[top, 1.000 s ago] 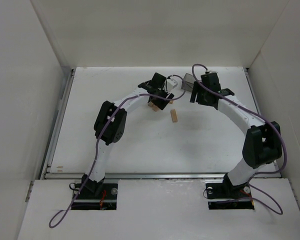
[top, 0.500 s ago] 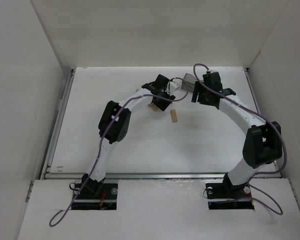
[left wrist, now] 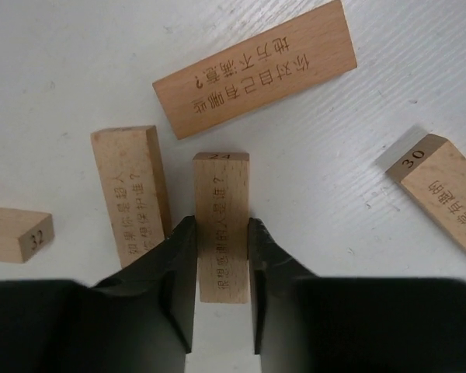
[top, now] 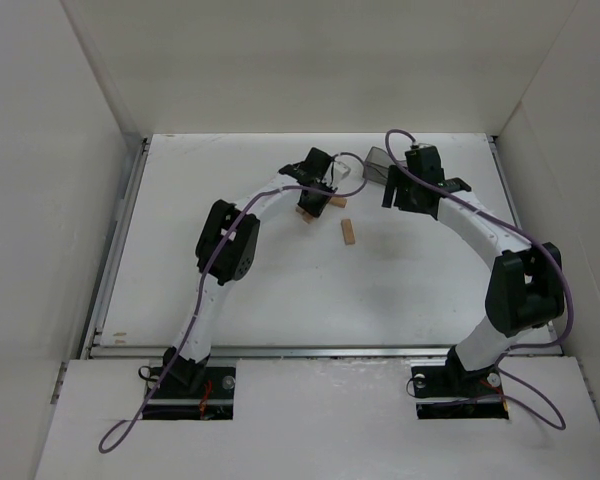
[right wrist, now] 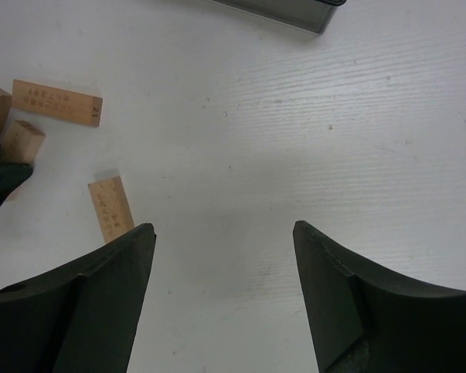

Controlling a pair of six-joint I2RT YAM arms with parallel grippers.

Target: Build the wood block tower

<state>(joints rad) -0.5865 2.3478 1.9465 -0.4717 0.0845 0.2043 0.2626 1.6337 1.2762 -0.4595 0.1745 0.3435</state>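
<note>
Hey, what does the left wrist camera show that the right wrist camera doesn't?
Only the left wrist: a close view of the left gripper with jaws shut on one wood block, plus the block numbered 30 and the block numbered 32. Only the right wrist: the right gripper, jaws open over the table, and a corner of the grey bin at the top edge. Both: loose wood blocks lying on the white table, none stacked.

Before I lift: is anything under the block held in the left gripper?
Other wood blocks lie around the clamped block in the left gripper; no other block pokes out beneath it. Its underside and contact with the table are hidden by the block itself.
</note>
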